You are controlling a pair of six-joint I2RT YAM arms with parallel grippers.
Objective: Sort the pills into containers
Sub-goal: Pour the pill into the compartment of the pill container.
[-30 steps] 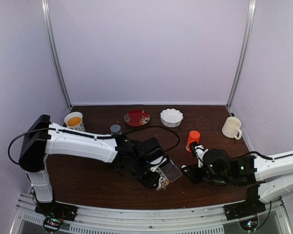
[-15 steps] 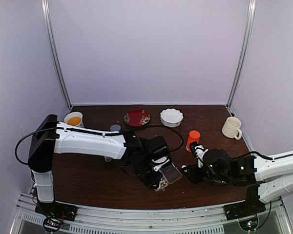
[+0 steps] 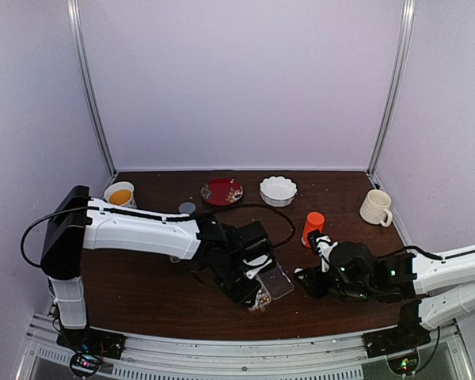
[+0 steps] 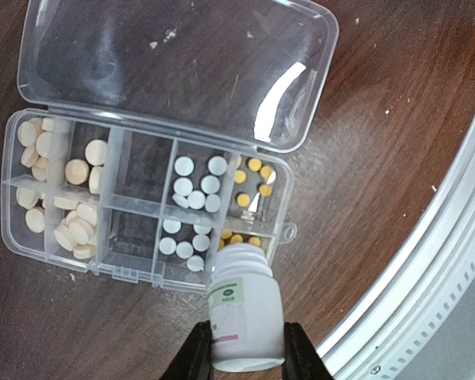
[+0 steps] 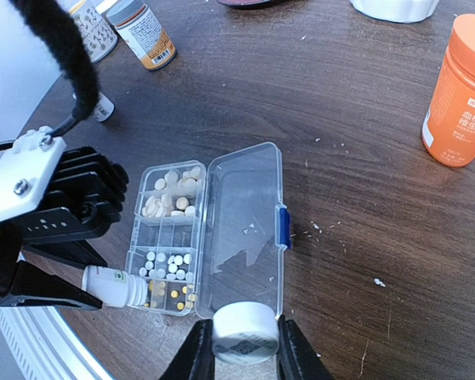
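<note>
I judge the sorting well along. The pill box (image 4: pixel 142 206) lies open near 6 o'clock on the table (image 3: pixel 142 293), its lid (image 4: pixel 174 63) folded flat; 4 end cells hold cream tablets (image 4: pixel 75 170), 2 hold white tablets (image 4: pixel 194 186), 2 at the other end hold yellow pills (image 4: pixel 253 178); the middle 2 look empty, though glare makes that uncertain. My left gripper (image 4: pixel 248 356) pinches a small white bottle (image 4: pixel 244 317), its mouth tipped just over the yellow cells; my right gripper (image 5: pixel 237 348) clamps a round white cap (image 5: pixel 244 332). Left to do, I think: finish this pour and fill the middle cells.

The table is dark wood; an orange bottle (image 5: pixel 459 87) stands near 1 o'clock of the box, a mug (image 3: pixel 376 207) at 2 o'clock, a red plate (image 3: pixel 222 191) and scalloped bowl (image 3: pixel 278 190) at 12; pale lilac walls enclose it.
</note>
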